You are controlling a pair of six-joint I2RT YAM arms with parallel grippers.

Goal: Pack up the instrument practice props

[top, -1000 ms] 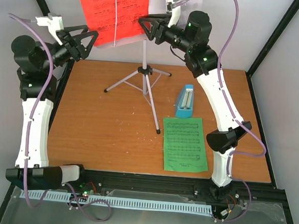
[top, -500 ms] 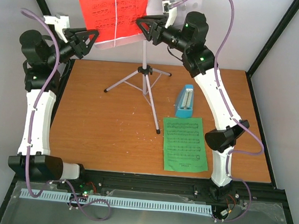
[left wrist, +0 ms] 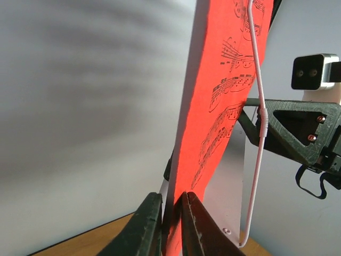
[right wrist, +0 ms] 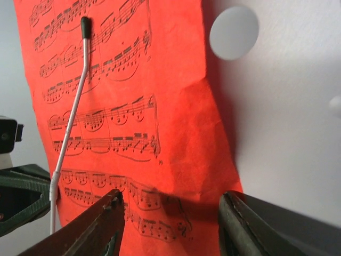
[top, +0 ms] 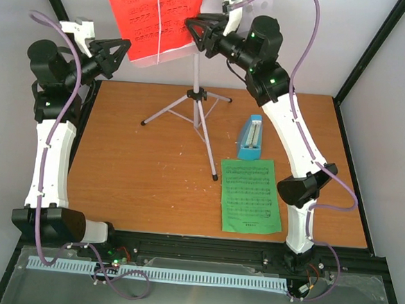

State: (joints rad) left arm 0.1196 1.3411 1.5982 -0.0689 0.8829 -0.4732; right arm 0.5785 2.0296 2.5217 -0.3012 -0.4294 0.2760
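The red sheet-music page (top: 153, 16) stands on the grey tray (top: 213, 1) of the silver tripod music stand (top: 196, 96), held under a thin wire (left wrist: 258, 106). My left gripper (top: 123, 48) is at the page's lower left edge. In the left wrist view its jaws (left wrist: 171, 224) are shut on the red page (left wrist: 224, 106). My right gripper (top: 191, 31) is at the lower right corner, open, its fingers (right wrist: 101, 224) spread in front of the red page (right wrist: 117, 106) and tray (right wrist: 282, 133). The blue metronome (top: 251, 137) and the green page (top: 250, 196) lie on the table.
The wooden table (top: 132, 168) has black frame posts at its back corners. The tripod legs (top: 171, 109) spread across the back middle. White walls close in on both sides, and a metal tray (top: 199, 301) runs along the front below the arm bases.
My left gripper has moved in to the page's left edge and closed on it. The right gripper has shifted slightly at the page's right corner and stays open.
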